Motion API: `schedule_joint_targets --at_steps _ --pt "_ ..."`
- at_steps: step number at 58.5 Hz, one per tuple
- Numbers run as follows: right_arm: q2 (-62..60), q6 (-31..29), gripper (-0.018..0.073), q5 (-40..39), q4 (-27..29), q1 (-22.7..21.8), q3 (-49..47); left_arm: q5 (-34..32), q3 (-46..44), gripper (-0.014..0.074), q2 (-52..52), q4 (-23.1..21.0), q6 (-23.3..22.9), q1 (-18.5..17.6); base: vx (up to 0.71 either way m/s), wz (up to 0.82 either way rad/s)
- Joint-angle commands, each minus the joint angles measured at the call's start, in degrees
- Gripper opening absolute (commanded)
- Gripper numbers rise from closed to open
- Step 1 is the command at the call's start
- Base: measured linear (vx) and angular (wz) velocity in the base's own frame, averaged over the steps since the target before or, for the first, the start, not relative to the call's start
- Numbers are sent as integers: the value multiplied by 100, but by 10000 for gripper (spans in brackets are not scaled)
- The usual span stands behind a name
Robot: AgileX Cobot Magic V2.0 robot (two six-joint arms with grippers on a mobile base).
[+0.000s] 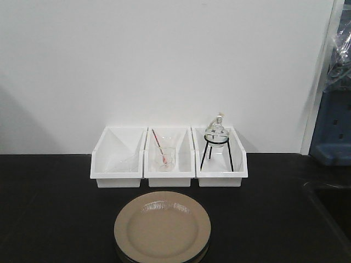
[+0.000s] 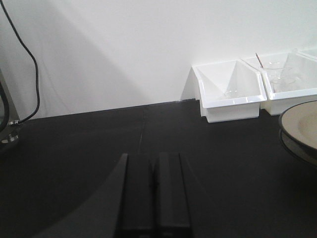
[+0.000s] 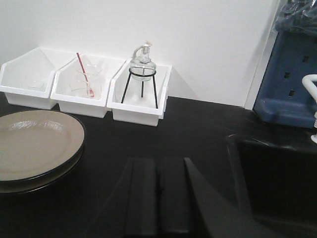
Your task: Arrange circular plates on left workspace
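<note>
The two circular plates (image 1: pixel 162 227) lie stacked at lower centre of the front view, on the black counter (image 1: pixel 49 208) before three white bins (image 1: pixel 169 158); left pincer (image 2: pixel 154 196) and right pincer (image 3: pixel 158 196) both have fingers pressed together, holding nothing.

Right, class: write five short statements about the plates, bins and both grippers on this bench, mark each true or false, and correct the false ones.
1. The two plates are stacked. True.
2. The stack sits inside a white bin. False: it rests on the black bench, in front of the bins.
3. The right bin holds a glass flask on a tripod stand. True.
4. The left gripper holds a plate. False: its jaws are shut on nothing.
5. The right gripper has shut jaws. True.
</note>
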Motion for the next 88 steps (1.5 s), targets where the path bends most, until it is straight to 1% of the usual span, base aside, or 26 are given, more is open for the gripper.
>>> schedule_joint_targets --at_steps 1,3,4,6,7,10,72,76,80,88 --pt "33 7 0 -463 -33 -4 -154 -1032 327 0 -291 63 -258 -20 0 0" --pt "33 7 0 -463 -33 -4 -154 -1259 524 0 -455 -9 -295 -20 0 0" --pt "33 7 0 -463 -33 -4 -154 -1268 555 0 -526 -44 -301 -20 0 0" --pt "33 7 0 -463 -33 -4 -154 -945 497 0 -720 -25 -302 -20 0 0" --pt "33 7 0 -463 -33 -4 -154 -923 496 0 -725 -25 -296 -20 0 0" --pt "33 7 -1 -455 -33 -4 -154 -991 496 0 -650 -18 -272 -12 0 0" --pt "33 7 -1 -441 -33 -4 -154 -929 496 0 -669 -34 -272 -12 0 0" --pt "33 -8 -1 -605 -126 -4 -65 -929 496 0 -669 -34 -272 -12 0 0" --pt "-60 253 -1 -932 -254 -4 254 -929 496 0 -669 -34 -272 -12 0 0" --pt "-648 1396 -1 -1874 -782 -4 1364 -929 496 0 -669 -34 -272 -12 0 0"
